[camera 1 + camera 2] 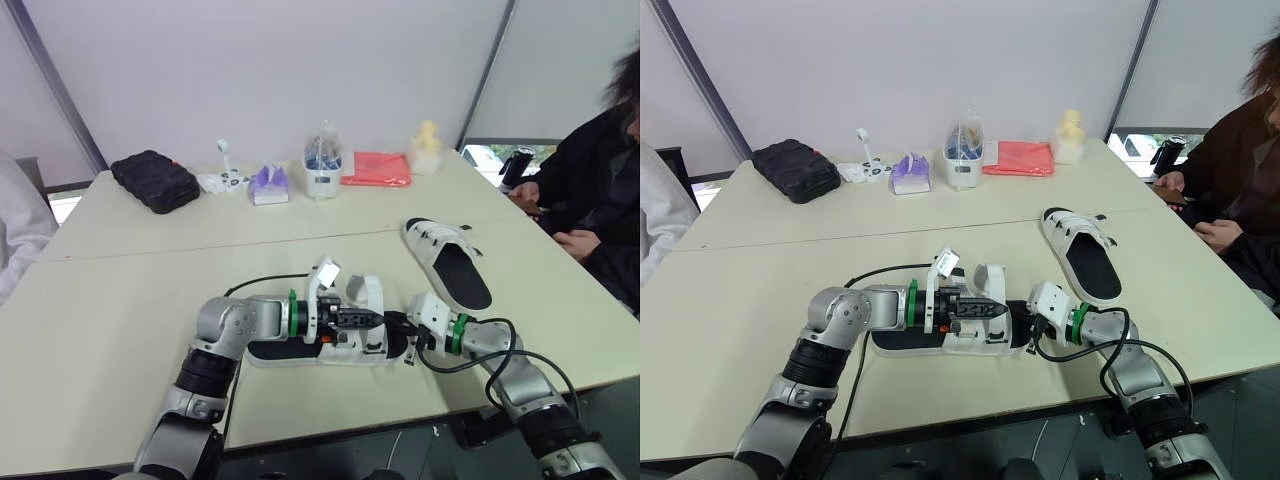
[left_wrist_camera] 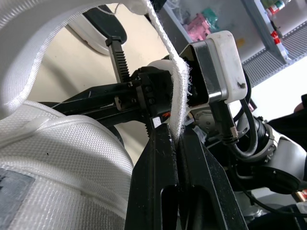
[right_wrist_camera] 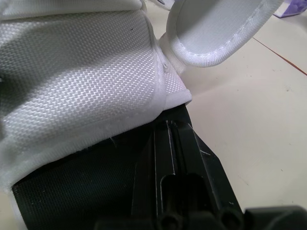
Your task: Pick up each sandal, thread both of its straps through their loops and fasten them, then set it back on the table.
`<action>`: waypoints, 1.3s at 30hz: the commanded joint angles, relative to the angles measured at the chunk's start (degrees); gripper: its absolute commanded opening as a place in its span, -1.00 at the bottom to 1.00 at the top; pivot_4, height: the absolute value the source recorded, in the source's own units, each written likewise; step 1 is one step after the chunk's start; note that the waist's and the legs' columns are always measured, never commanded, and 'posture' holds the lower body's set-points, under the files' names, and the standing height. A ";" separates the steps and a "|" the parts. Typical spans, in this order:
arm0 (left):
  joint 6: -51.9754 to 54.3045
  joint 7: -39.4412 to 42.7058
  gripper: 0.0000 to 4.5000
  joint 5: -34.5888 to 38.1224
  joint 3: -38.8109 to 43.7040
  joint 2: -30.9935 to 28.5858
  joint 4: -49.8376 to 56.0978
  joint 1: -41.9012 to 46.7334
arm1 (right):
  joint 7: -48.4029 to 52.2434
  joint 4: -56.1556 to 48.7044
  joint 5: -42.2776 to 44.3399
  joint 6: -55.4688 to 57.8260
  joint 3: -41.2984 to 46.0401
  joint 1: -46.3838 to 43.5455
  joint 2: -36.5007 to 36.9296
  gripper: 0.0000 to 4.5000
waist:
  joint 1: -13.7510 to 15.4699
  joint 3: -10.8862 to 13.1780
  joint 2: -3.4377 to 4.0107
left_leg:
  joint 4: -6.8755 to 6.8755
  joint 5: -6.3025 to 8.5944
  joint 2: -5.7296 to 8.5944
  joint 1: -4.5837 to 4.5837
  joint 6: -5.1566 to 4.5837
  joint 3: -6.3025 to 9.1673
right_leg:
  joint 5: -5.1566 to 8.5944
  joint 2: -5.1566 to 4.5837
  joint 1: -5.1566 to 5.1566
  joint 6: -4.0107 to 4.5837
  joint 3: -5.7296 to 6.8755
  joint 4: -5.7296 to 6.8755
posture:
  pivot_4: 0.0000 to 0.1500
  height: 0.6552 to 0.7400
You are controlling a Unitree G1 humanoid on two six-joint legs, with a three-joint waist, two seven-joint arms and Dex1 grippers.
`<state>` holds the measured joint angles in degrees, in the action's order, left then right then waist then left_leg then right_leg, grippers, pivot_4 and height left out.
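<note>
A white sandal with a black footbed (image 1: pixel 290 352) lies at the table's front centre, between my two grippers. My left gripper (image 1: pixel 372 318) reaches over it from the left and is shut on a white strap (image 2: pixel 180 96), which runs up between its fingers (image 2: pixel 158 158). My right gripper (image 1: pixel 398 332) comes in from the right. Its shut fingers (image 3: pixel 163 153) touch the edge of the sandal's white woven upper (image 3: pixel 81 76) just above the black footbed. A looped strap end (image 3: pixel 216 33) curls above them. The second sandal (image 1: pixel 455 265) lies flat farther right, apart from both grippers.
Along the back stand a black case (image 1: pixel 155 180), a white tool (image 1: pixel 225 172), a purple pack (image 1: pixel 268 185), a clear container (image 1: pixel 323 165), a red cloth (image 1: pixel 376 168) and a yellow figure (image 1: pixel 427 142). A person in black (image 1: pixel 590 200) sits at the right edge.
</note>
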<state>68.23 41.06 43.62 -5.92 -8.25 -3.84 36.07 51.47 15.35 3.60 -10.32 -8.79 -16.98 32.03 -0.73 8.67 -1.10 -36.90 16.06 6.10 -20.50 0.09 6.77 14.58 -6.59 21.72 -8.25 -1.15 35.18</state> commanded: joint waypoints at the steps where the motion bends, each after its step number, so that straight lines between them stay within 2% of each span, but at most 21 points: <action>1: 0.44 0.78 -0.99 1.33 0.39 0.40 1.53 -0.07 | -0.23 3.95 -2.65 3.47 -2.46 2.16 -0.65 -1.00 | 0.00 0.01 0.00 | 0.01 0.00 0.00 0.00 0.01 0.00 | 0.00 0.00 0.00 0.00 0.00 -0.01 | 1.00 1.00; 13: 1.49 0.45 -0.99 2.63 1.62 0.08 2.53 0.03 | -0.46 4.21 -2.83 3.58 -2.69 2.13 -1.10 -1.00 | -0.10 0.08 -0.09 | 0.06 0.02 -0.02 -0.01 0.04 0.00 | 0.00 0.00 0.02 0.00 0.00 -0.05 | 1.00 1.00; 19: 0.68 1.10 -0.99 0.61 -1.91 -0.92 4.64 -1.97 | -0.64 4.36 -2.82 3.54 -2.65 2.19 -1.31 -1.00 | -0.13 0.10 -0.09 | 0.13 0.03 -0.04 0.00 0.05 -0.01 | 0.01 0.01 0.04 0.00 -0.01 -0.08 | 1.00 1.00; 23: -3.90 3.13 -0.99 -3.92 -7.82 -3.60 4.75 -3.42 | -0.81 4.25 -2.78 3.61 -2.56 2.30 -1.38 -1.00 | -0.12 0.10 -0.11 | 0.15 0.03 -0.04 0.01 0.06 -0.01 | 0.02 0.01 0.03 0.02 -0.01 -0.11 | 1.00 1.00; 27: -6.82 3.95 -0.99 -6.10 -9.73 -4.47 3.65 -4.02 | -1.01 3.88 -2.74 3.80 -2.44 2.64 -1.34 -1.00 | -0.02 0.04 -0.19 | 0.21 0.04 -0.05 0.04 0.06 0.00 | 0.10 -0.01 0.01 0.18 -0.01 -0.16 | 1.00 1.00; 33: -0.66 2.69 -0.99 0.21 -2.84 -1.21 3.29 -2.52 | -1.11 3.71 -2.72 3.89 -2.40 2.98 -1.22 -1.00 | 0.03 0.02 -0.26 | 0.22 0.04 -0.05 0.05 0.06 0.02 | 0.11 -0.07 0.02 0.17 0.00 -0.20 | 1.00 1.00; 39: 2.32 2.67 -0.99 1.77 -1.87 -1.97 4.79 -3.37 | -1.08 3.75 -2.75 3.95 -2.49 2.81 -1.36 -1.00 | -0.08 0.02 -0.28 | 0.43 0.03 -0.04 0.05 0.05 0.01 | 0.06 -0.04 0.09 0.02 0.00 -0.21 | 1.00 1.00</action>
<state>68.91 43.55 44.34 -7.37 -10.20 -0.28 33.43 50.39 14.84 3.61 -10.32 -8.70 -16.24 30.95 -0.80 8.69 -1.38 -36.43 16.09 6.06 -20.45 0.15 6.77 14.63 -6.62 21.83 -8.25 -1.15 34.97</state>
